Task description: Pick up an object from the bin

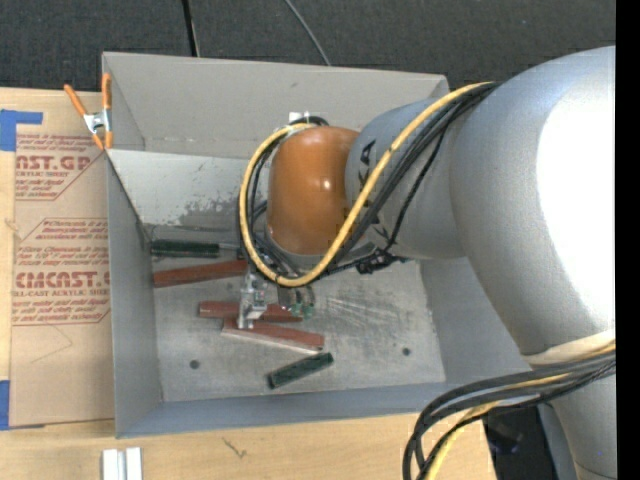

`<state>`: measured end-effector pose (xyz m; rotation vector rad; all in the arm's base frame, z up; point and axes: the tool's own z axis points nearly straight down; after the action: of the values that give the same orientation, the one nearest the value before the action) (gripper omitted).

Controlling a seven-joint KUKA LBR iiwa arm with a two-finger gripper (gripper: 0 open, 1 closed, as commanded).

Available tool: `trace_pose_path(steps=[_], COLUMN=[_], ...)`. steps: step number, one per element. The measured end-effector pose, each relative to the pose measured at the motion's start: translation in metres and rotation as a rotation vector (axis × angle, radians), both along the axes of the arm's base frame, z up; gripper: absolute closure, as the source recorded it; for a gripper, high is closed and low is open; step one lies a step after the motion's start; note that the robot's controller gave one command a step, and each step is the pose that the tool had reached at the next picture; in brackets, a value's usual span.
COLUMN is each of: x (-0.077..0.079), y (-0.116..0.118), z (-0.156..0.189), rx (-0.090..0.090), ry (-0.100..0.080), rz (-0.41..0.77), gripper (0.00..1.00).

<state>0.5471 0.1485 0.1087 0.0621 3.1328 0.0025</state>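
The gripper (pixel 251 306) is lowered to the floor of the bin, left of the floor's centre, and its tip sits on or just above a flat red-brown strip (pixel 218 311) that lies roughly level across the view. Whether the gripper is spread or pressed together cannot be told, nor whether it has hold of the strip. Just right of the gripper, touching or nearly touching that strip's right end, there is a small green piece (pixel 301 310), too small to identify. Just below the gripper in the view lies a second red-brown strip (pixel 285 338) with a pale edge, tilted slightly down to the right and close against the first; whether the two touch cannot be told. Further below and to the right, apart from both strips, a dark green stick (pixel 300 370) lies at a slant on bare floor. Up and to the left of the gripper lies a third red-brown strip (pixel 198 273), and beyond it, against the foot of the far slope, a second dark green stick (pixel 184 249); these two lie nearly parallel and close together. The floor right of the gripper (pixel 380 318) is scuffed. Directly over the gripper stands the orange cover (pixel 305 193) of the wrist, with yellow-and-black cables (pixel 250 183) looped around it. The grey bin (pixel 135 308) slopes inward on its left and far walls.
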Motion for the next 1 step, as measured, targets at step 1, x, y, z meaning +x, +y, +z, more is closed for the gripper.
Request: trace_pose_path(steps=[1], x=[0.0143], y=[0.0219], z=[0.0002], rx=[-0.003], ry=[0.013], rz=[0.008], gripper=[1.0])
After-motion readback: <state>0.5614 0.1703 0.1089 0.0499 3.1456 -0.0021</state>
